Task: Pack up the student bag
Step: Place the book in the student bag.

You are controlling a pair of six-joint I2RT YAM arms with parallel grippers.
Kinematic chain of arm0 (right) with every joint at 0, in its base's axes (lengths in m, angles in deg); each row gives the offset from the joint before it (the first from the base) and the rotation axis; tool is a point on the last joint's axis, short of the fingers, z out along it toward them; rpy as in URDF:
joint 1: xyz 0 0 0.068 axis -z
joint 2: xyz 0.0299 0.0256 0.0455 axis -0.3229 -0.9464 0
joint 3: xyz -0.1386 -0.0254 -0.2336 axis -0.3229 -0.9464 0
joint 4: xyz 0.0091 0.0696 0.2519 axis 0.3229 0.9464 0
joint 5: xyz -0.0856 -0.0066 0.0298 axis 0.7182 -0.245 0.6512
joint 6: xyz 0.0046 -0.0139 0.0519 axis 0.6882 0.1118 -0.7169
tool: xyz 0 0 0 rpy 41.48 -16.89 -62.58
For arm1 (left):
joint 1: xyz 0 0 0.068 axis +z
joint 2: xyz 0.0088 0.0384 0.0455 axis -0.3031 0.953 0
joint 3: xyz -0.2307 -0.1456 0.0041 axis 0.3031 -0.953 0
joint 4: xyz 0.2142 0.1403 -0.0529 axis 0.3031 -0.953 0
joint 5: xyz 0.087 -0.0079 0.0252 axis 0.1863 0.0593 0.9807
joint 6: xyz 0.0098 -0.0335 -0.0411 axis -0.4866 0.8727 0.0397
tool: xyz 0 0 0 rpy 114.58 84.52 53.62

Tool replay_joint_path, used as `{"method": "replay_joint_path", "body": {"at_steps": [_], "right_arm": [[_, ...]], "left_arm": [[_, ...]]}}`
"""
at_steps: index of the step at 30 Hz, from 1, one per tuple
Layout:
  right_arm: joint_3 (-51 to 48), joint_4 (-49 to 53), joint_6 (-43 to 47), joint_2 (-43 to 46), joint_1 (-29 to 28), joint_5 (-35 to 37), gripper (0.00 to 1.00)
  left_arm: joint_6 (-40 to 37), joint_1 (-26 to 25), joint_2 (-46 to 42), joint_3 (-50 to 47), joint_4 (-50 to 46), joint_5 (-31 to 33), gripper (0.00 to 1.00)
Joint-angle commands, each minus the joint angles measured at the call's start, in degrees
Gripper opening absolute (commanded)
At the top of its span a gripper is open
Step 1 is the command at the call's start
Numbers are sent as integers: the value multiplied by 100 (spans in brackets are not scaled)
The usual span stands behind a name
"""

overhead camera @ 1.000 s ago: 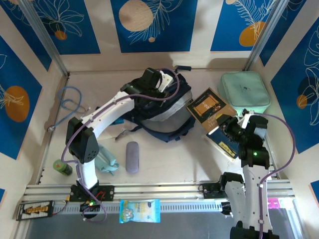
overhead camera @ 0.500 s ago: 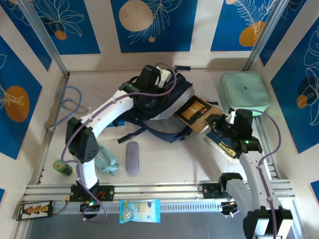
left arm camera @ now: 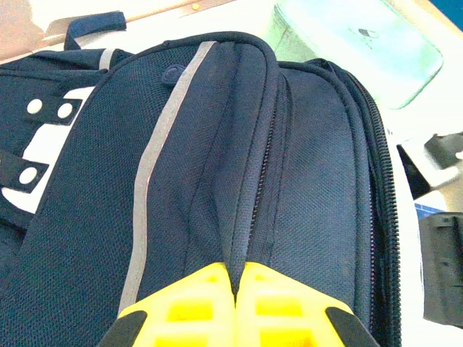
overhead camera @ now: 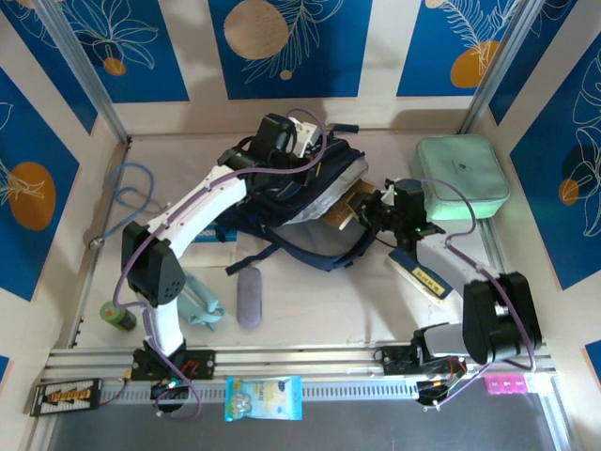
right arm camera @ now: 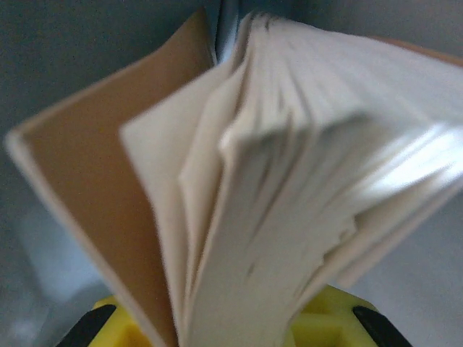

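The student bag (overhead camera: pixel 291 188) lies in the middle of the desk (overhead camera: pixel 319 301), near the back wall. It is big and dark blue, made of rough woven cloth with a tiny grid in it. A thin grey stripe (left arm camera: pixel 152 166) runs down its front, and a light patch with round dots (left arm camera: pixel 43 144) sits on one side. A black zip (left arm camera: pixel 383 181) curves along its edge, and its dark straps (overhead camera: pixel 282 252) trail toward the near side of the desk. The left hand (left arm camera: pixel 235 289) has its yellow fingers pressed together on a fold of the bag's cloth. The right hand (overhead camera: pixel 374 209) is clamped on a book (right arm camera: pixel 275 181) with a plain brown cover and pale, fanned-out pages, and the book's far end pokes into the bag's open mouth, where a pale grey lining shows. Just beside the bag on the right sits a soft mint green case (overhead camera: pixel 460 177) with round corners. A flat blue and yellow book (overhead camera: pixel 424 274) lies near the right arm. A smooth, long grey pouch (overhead camera: pixel 249 296) lies in front of the bag.
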Motion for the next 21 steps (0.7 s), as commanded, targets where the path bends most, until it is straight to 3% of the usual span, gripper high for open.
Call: {"method": "replay_joint_path", "body": {"at_steps": [1,11,16,21], "right_arm": [[419,-1023,11,-212,-245,283,11],[823,-1283,-184,-1612,-603,968,11],[1167,-235,-412,-1871,-828,1634,11],[1489,-189,-653,-2283,-951,1795,11]], "left_arm": [[225,76,-92,387,491,-390,0],[358,115,46,461,491,-513,0],[410,134,84,462,480,-508,0],[469,202,49,463,531,-475,0]]}}
